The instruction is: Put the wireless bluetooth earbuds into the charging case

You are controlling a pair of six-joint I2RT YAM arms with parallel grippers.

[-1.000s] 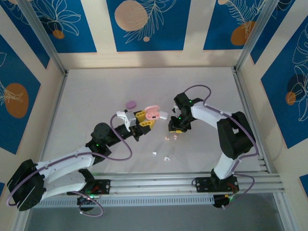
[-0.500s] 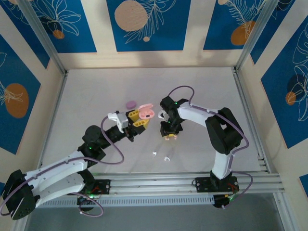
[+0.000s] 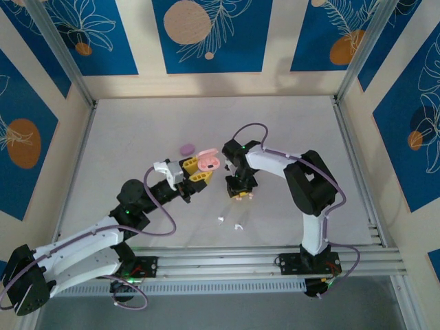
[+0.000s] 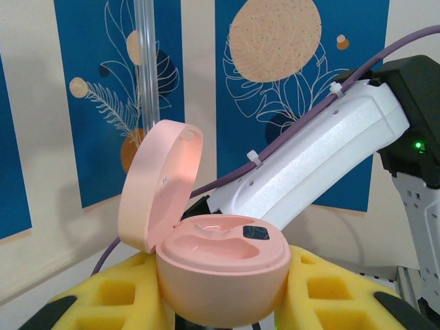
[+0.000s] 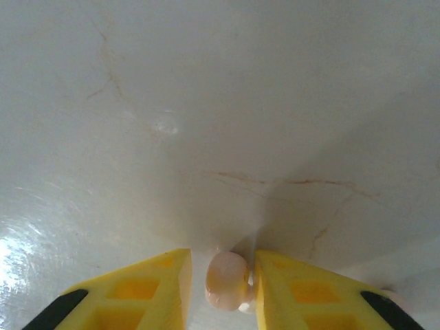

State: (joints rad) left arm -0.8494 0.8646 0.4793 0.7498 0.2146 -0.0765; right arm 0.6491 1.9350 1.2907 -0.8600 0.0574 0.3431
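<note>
Since the right claw [image 3: 238,190] has slid toward the open pink case [image 4: 220,265] that our left claw [image 3: 196,175] grips, we see it narrowing around a pink earbud [image 5: 227,280] on the counter [image 3: 137,137], not quite pinched yet.

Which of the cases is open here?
The pink case, clamped in the left gripper's jaws with its lid tipped back. The lilac case lies apart on the table and looks shut.
</note>
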